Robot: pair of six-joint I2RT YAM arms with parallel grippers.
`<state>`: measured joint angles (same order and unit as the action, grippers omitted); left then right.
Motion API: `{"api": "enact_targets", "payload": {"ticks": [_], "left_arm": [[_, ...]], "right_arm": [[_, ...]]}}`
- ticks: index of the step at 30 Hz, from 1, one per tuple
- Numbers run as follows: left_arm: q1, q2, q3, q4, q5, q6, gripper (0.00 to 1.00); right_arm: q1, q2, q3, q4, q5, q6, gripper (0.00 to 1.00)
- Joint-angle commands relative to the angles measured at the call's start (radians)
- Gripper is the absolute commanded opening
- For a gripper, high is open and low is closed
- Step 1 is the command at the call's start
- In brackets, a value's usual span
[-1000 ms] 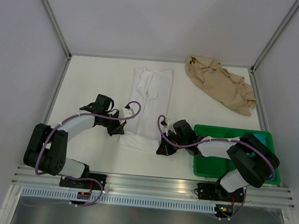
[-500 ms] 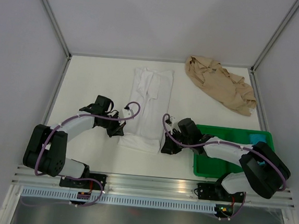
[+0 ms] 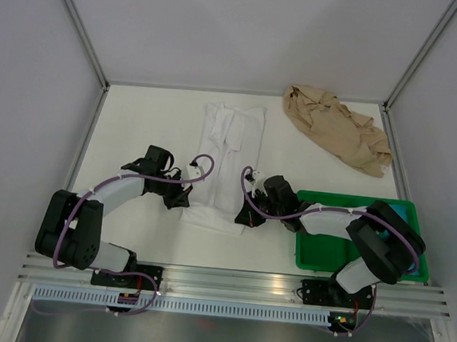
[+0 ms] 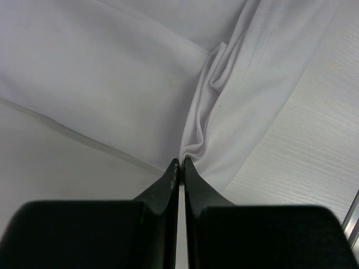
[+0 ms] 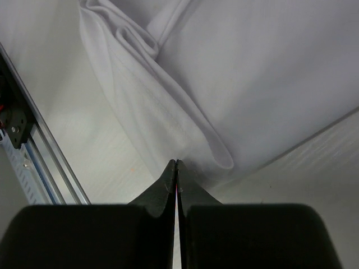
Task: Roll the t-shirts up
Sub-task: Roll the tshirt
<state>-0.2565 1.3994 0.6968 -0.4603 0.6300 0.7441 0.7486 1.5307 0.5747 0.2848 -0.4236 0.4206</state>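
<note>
The white t-shirt (image 3: 226, 151) lies folded into a long narrow strip down the middle of the table. My left gripper (image 3: 184, 201) is at its near-left corner. In the left wrist view the jaws (image 4: 180, 161) are shut, with a fold of the white cloth (image 4: 140, 73) pinched at the tips. My right gripper (image 3: 243, 219) is at the near-right corner. Its jaws (image 5: 176, 162) are shut at the hem of the white cloth (image 5: 241, 73). The tan-beige t-shirt (image 3: 336, 132) lies crumpled at the far right, away from both grippers.
A green plastic tray (image 3: 317, 255) sits at the near right, partly under my right arm. An aluminium rail (image 3: 235, 280) runs along the near table edge and also shows in the right wrist view (image 5: 22, 134). Grey walls enclose the table.
My right gripper swung right half a second ago, then came back left to the shirt's near-right corner. The left arm and the tan shirt have not moved.
</note>
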Motion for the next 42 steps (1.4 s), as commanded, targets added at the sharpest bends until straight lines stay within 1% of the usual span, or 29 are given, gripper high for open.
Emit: {"api": "enact_targets", "payload": {"ticks": [1, 4, 6, 10, 11, 12, 13, 14, 16, 18, 19, 22, 24, 25, 26, 27, 28, 29, 30, 31, 32, 33, 34, 35, 37, 42], "left_arm": [[0.002, -0.019, -0.003, 0.031, 0.005, -0.034, 0.08], [0.002, -0.017, -0.005, 0.031, -0.001, -0.040, 0.10], [0.002, -0.017, -0.003, 0.031, -0.009, -0.043, 0.13], [0.002, -0.020, -0.008, 0.038, -0.053, -0.046, 0.30], [0.002, -0.022, -0.011, 0.049, -0.067, -0.034, 0.32], [0.002, -0.026, -0.017, 0.066, -0.088, -0.028, 0.32], [0.002, -0.033, -0.034, 0.090, -0.151, -0.032, 0.33], [0.002, -0.036, -0.039, 0.145, -0.182, -0.038, 0.33], [0.002, -0.049, -0.031, 0.176, -0.234, -0.042, 0.30], [0.003, -0.063, -0.008, 0.170, -0.219, -0.035, 0.30], [0.003, -0.074, 0.018, 0.161, -0.184, -0.028, 0.31], [0.002, -0.118, 0.047, 0.127, -0.127, 0.033, 0.31], [0.002, -0.164, 0.047, 0.105, -0.105, 0.110, 0.32], [0.002, -0.181, 0.040, 0.094, -0.070, 0.141, 0.34], [0.002, -0.207, 0.030, 0.077, -0.044, 0.228, 0.36], [-0.001, -0.259, 0.003, 0.037, 0.021, 0.280, 0.41], [-0.006, -0.296, -0.020, 0.020, 0.054, 0.338, 0.45], [-0.024, -0.328, -0.045, 0.006, 0.080, 0.451, 0.49], [-0.042, -0.359, -0.099, -0.003, 0.092, 0.496, 0.55], [-0.061, -0.416, -0.127, -0.009, 0.091, 0.539, 0.58], [-0.102, -0.433, -0.150, -0.012, 0.080, 0.595, 0.60], [-0.119, -0.445, -0.170, -0.020, 0.068, 0.618, 0.62], [-0.131, -0.447, -0.195, -0.055, 0.044, 0.642, 0.62], [-0.148, -0.438, -0.201, -0.072, 0.033, 0.687, 0.63], [-0.156, -0.401, -0.212, -0.109, 0.002, 0.724, 0.63], [-0.155, -0.317, -0.197, -0.113, -0.071, 0.722, 0.61]], "right_arm": [[0.001, 0.052, 0.017, 0.065, 0.020, 0.020, 0.02], [-0.002, 0.069, 0.014, 0.065, 0.029, 0.020, 0.01], [-0.002, 0.077, 0.008, 0.065, 0.040, 0.018, 0.01], [-0.005, 0.091, 0.007, 0.053, 0.048, 0.014, 0.01], [-0.003, 0.094, 0.008, 0.054, 0.048, 0.015, 0.01], [-0.005, 0.092, 0.010, 0.053, 0.049, 0.012, 0.01], [-0.005, 0.092, 0.014, 0.048, 0.051, 0.009, 0.01], [-0.005, 0.088, 0.019, 0.041, 0.057, 0.006, 0.01], [-0.005, 0.082, 0.033, 0.025, 0.060, -0.006, 0.01], [-0.005, 0.072, 0.042, 0.004, 0.066, -0.014, 0.01], [-0.005, 0.065, 0.050, -0.002, 0.069, -0.019, 0.02], [-0.005, 0.028, 0.068, -0.032, 0.083, -0.043, 0.04], [-0.005, -0.012, 0.076, -0.061, 0.092, -0.083, 0.08], [-0.005, -0.027, 0.083, -0.071, 0.097, -0.101, 0.09], [-0.005, -0.059, 0.085, -0.091, 0.098, -0.123, 0.11], [-0.005, -0.076, 0.085, -0.099, 0.097, -0.164, 0.12], [-0.005, -0.096, 0.083, -0.104, 0.091, -0.189, 0.15], [-0.005, -0.136, 0.079, -0.105, 0.088, -0.207, 0.21], [-0.005, -0.159, 0.070, -0.105, 0.082, -0.250, 0.25], [-0.005, -0.184, 0.060, -0.101, 0.077, -0.269, 0.30], [-0.005, -0.231, 0.051, -0.090, 0.068, -0.288, 0.36], [-0.005, -0.254, 0.041, -0.084, 0.063, -0.313, 0.38], [-0.005, -0.300, 0.013, -0.075, 0.059, -0.356, 0.42], [-0.005, -0.319, -0.004, -0.055, 0.045, -0.380, 0.43], [-0.003, -0.360, -0.047, -0.039, 0.037, -0.446, 0.48], [0.018, -0.351, -0.059, -0.093, 0.031, -0.520, 0.48]]}}
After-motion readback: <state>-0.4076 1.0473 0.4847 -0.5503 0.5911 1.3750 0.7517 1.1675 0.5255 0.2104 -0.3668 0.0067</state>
